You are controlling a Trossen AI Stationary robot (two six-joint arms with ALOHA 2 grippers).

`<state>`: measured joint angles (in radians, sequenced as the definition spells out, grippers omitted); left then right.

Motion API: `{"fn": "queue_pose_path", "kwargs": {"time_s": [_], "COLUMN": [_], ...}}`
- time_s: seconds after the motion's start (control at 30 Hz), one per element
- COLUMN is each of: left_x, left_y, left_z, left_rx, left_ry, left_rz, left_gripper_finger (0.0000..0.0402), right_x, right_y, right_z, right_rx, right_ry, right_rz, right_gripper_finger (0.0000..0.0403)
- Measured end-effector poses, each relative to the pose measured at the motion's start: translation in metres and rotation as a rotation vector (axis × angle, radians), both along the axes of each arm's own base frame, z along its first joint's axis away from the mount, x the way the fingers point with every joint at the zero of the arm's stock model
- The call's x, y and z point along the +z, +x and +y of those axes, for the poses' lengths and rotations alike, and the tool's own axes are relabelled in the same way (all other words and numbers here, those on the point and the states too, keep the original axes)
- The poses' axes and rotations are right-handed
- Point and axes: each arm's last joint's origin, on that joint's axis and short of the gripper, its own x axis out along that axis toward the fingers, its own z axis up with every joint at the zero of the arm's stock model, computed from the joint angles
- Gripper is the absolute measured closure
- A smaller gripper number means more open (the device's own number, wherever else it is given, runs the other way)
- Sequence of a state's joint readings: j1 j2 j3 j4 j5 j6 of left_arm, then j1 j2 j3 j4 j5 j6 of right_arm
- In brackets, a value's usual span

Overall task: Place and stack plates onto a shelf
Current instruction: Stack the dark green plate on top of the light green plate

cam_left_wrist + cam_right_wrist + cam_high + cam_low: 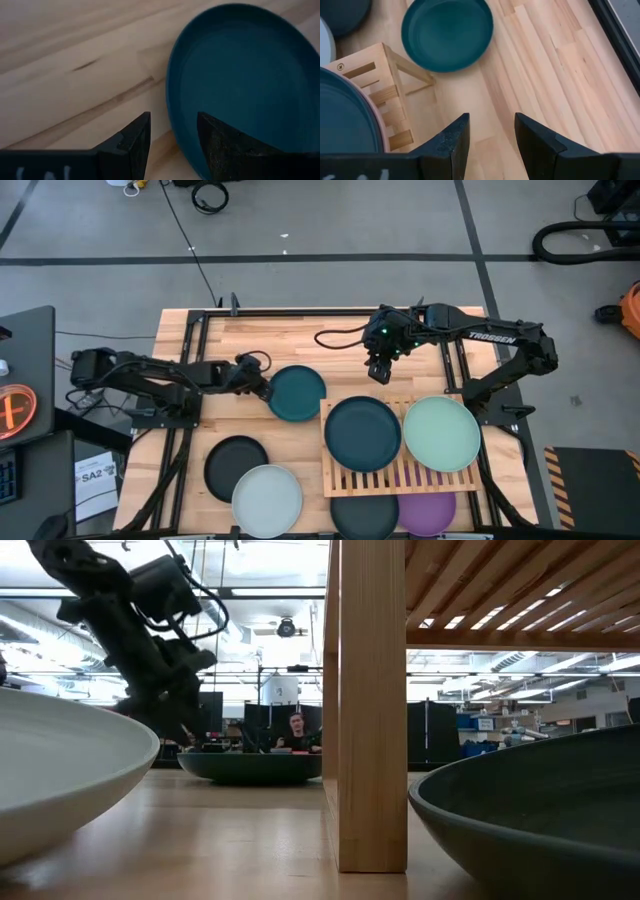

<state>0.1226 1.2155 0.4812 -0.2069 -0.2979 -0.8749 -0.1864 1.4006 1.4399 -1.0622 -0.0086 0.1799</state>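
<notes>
Teal plate [296,393] lies on the table beside the shelf [400,472], and the left gripper [262,386], fingers apart astride its rim, must next close and lift.

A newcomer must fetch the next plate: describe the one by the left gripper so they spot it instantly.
Start at the wooden shelf, then look just off its far left corner on the bare table. The teal plate lies there alone, with the left gripper open at its edge; the other teal-blue plate sits on the shelf.
</notes>
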Motion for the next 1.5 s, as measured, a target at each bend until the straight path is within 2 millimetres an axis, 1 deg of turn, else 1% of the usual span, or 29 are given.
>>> {"fn": "queue_pose_path", "kwargs": {"time_s": [0.2, 0.37, 0.67, 0.87, 1.3, 1.37, 1.5], "left_x": [-0.015, -0.023, -0.026, -0.026, -0.024, -0.023, -0.021], "left_y": [0.005, 0.007, 0.008, 0.008, 0.010, 0.010, 0.013], "left_z": [0.000, 0.001, -0.001, -0.001, 0.000, 0.001, 0.002], "left_rx": [0.004, 0.020, -0.003, -0.007, 0.015, 0.021, 0.026], "left_ry": [-0.019, -0.033, -0.072, -0.079, -0.052, -0.041, -0.010], "left_rz": [0.059, 0.088, 0.097, 0.097, 0.076, 0.069, 0.039], "left_gripper_finger": [0.0235, 0.0235, 0.0238, 0.0272, 0.0374, 0.0382, 0.0383], "right_x": [0.000, 0.001, 0.002, 0.002, 0.002, 0.002, 0.002], "right_y": [0.000, 0.002, 0.003, 0.003, 0.003, 0.003, 0.003], "right_z": [0.000, 0.000, -0.001, -0.001, 0.000, 0.000, 0.000], "right_rx": [0.000, 0.000, 0.000, 0.000, 0.001, 0.001, 0.001], "right_ry": [-0.001, -0.004, -0.007, -0.007, -0.007, -0.007, -0.007], "right_rz": [-0.005, -0.023, -0.039, -0.039, -0.039, -0.039, -0.039], "right_gripper_finger": [0.0242, 0.0242, 0.0242, 0.0242, 0.0242, 0.0242, 0.0242]}}
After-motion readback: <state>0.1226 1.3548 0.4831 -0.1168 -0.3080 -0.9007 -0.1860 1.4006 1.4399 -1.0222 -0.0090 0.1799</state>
